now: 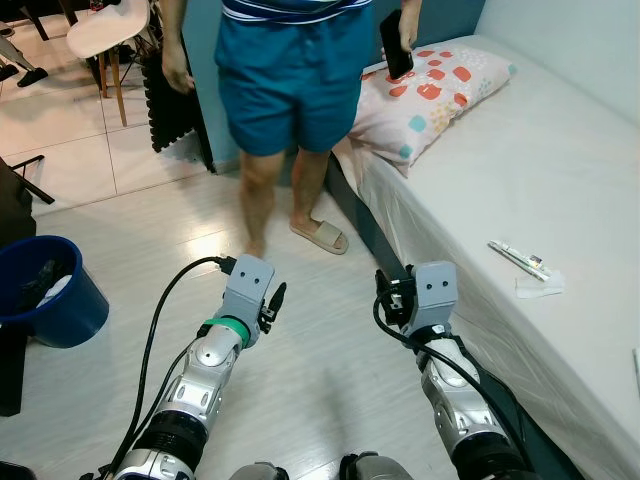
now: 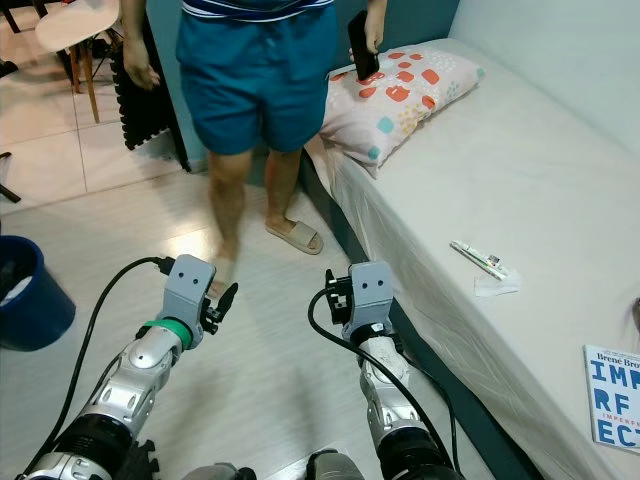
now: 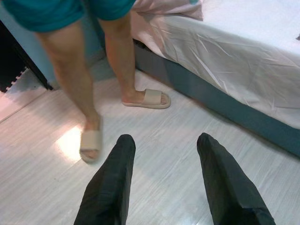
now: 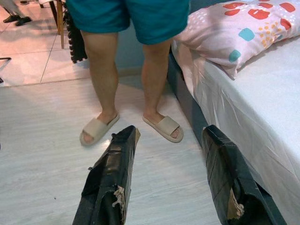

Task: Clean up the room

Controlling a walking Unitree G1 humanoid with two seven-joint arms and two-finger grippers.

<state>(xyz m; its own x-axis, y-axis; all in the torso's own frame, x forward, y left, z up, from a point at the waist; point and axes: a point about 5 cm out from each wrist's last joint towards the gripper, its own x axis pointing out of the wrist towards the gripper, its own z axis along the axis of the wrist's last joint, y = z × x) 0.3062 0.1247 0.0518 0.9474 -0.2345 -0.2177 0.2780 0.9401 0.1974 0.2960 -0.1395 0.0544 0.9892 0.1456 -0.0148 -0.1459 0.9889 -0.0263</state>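
Both arms are held out low over the floor, left gripper [image 3: 164, 183] and right gripper [image 4: 171, 180] with jaws spread and empty, so reaching for the wrapper [image 1: 538, 285] and tube [image 1: 518, 258] on the bed [image 1: 560, 160] might bump the person [image 1: 290, 90] standing close.

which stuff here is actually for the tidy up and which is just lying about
For the job:
- tube on the bed
- crumpled tissue beside it
- book near the bed's edge
- blue bin, likely for rubbish

Just there:
- patterned pillow
- white chair
- person holding a phone
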